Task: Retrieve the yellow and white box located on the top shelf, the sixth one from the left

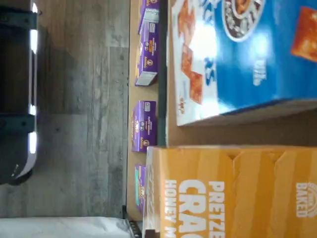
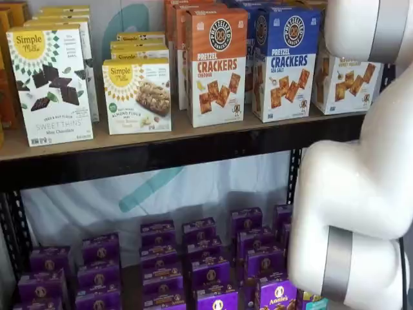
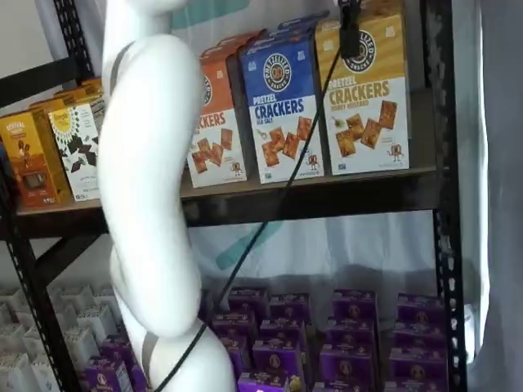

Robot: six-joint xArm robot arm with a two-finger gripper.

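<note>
The yellow and white box point(image 3: 365, 106) stands at the right end of the top shelf point(image 3: 310, 200), next to a blue-topped cracker box point(image 3: 282, 106). In a shelf view it is half hidden behind my white arm point(image 2: 348, 84). The wrist view shows its yellow upper part close up point(image 1: 233, 193), with the blue box point(image 1: 237, 54) beside it. My gripper point(image 3: 350, 28) shows only as black fingers hanging from the top edge, in front of the yellow box's upper part. No gap or grip can be made out.
An orange-topped cracker box point(image 2: 216, 64) and white Simple Mills boxes point(image 2: 48, 84) stand further left on the shelf. Several purple boxes point(image 2: 193, 265) fill the lower level. A black upright point(image 3: 437, 163) stands right of the yellow box. A cable runs down-left from the gripper.
</note>
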